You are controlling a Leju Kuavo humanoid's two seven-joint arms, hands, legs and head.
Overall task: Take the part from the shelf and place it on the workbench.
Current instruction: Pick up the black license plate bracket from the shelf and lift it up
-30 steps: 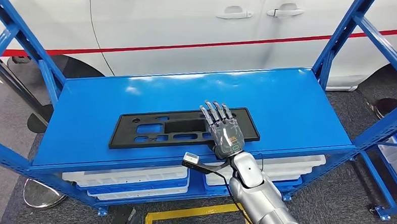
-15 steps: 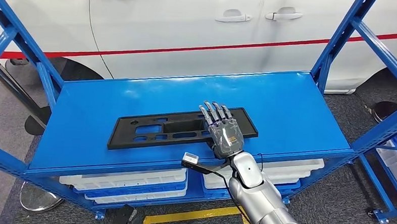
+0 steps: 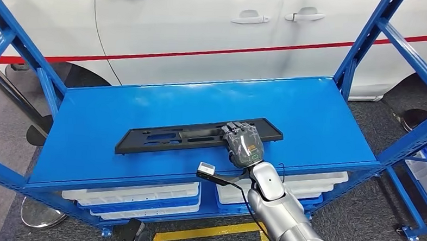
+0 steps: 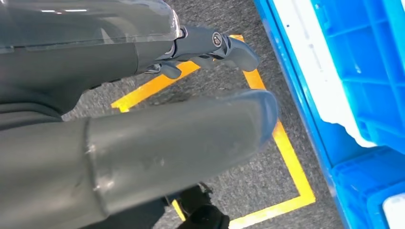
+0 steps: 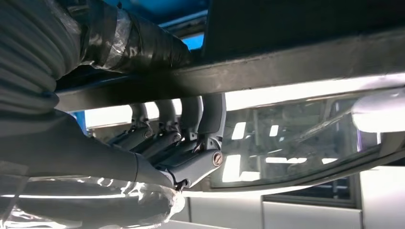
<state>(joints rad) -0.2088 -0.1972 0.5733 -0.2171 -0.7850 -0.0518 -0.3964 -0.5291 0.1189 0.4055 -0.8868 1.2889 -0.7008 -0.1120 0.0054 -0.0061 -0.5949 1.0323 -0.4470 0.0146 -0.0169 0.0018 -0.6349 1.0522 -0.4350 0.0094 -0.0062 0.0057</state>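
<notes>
Gripping the black part near one end, my right hand has its fingers curled over the far edge and the thumb under the near edge, as the right wrist view shows. Most of the long slotted panel reaches out to my hand's left. It seems tipped up off the blue shelf, with its near edge probably raised, though I cannot tell whether the far end touches the deck.

My worry is leverage. I hold it well off-centre, so I judge the free end could sag, twist in my fingers, or drag along the deck when I lift. A thin rim grip could also slip if I swing too fast.

My left hand hangs low over grey floor and yellow floor tape, holding nothing that I can see; whether its fingers are spread or curled I cannot tell.

Blue uprights stand to the right of my hand and another to the far left. The long part could strike them on the way out. Beyond the shelf stands a white car; under the deck sit white bins.
</notes>
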